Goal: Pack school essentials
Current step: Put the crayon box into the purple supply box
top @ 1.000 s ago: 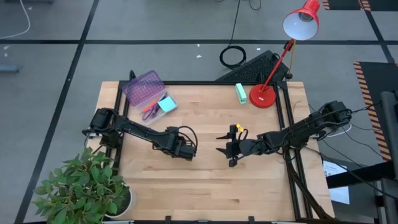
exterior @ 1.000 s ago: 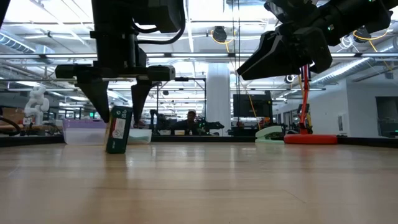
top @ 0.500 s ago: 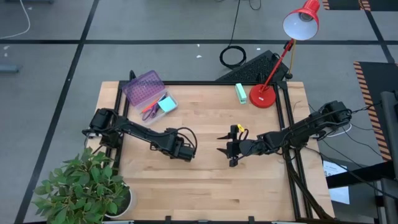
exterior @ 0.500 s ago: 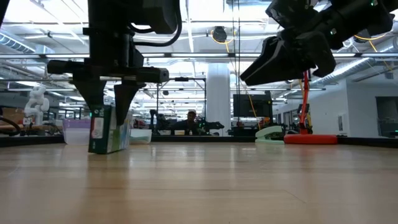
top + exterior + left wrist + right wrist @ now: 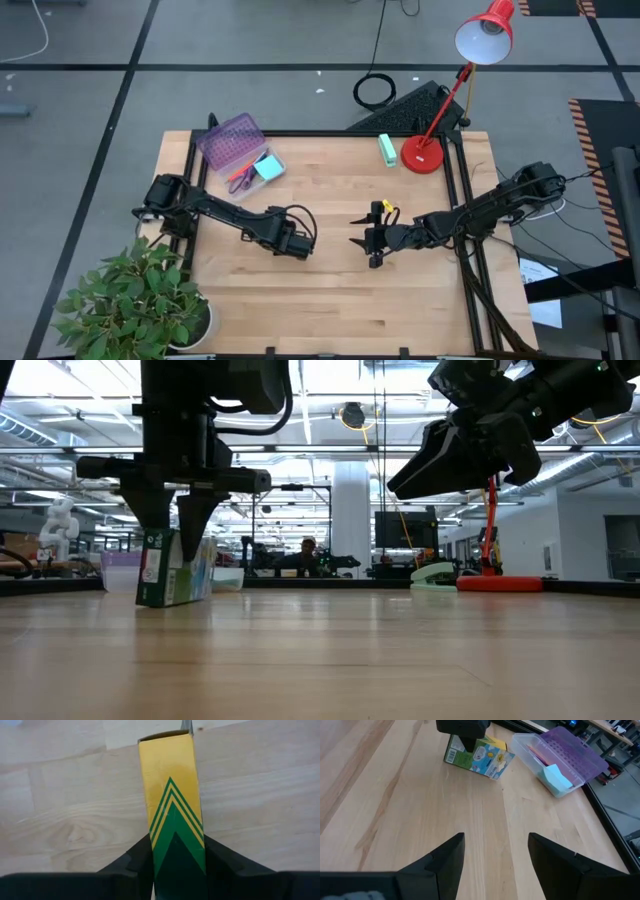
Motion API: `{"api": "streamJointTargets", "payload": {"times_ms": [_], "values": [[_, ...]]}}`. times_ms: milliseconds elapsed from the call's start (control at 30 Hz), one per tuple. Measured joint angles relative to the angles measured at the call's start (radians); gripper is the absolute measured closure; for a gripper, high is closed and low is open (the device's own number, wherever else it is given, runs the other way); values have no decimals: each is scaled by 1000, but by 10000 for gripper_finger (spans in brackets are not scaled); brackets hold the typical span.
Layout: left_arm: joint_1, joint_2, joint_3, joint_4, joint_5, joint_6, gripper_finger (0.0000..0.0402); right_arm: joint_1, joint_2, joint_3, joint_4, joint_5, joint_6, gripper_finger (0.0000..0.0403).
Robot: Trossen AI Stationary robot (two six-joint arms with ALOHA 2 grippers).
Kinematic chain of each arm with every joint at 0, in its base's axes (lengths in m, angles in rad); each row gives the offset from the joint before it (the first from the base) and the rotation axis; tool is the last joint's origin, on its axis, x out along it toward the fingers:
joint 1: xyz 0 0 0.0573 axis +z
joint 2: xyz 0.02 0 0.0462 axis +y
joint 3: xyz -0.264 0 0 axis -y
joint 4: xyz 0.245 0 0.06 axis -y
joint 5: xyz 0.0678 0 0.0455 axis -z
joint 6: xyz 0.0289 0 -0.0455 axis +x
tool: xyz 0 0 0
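The left gripper (image 5: 175,870) was clamped on the yellow-green crayon box (image 5: 171,805), which stood on the bench (image 5: 420,300) near its middle. A barcode showed on the box in the right wrist view; its print was unreadable. The right gripper (image 5: 366,241) hovered nearby, fingers apart. The pencil case (image 5: 238,150) sat at the far left corner, its contents partly hidden.

The left gripper (image 5: 173,530) is turning the yellow-green crayon box (image 5: 172,569) clamped between its fingers, swinging its broad printed face round and edging it leftward in the low view.
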Motion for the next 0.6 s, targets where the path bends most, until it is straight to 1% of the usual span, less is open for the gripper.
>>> {"api": "streamJointTargets", "payload": {"times_ms": [400, 600], "values": [[1, 0, 2, -2, 0, 36, 270, 0, 0, 0, 0, 0, -3, 190], [17, 0, 50, -44, -13, 99, 270, 0, 0, 0, 0, 0, -3, 190]]}}
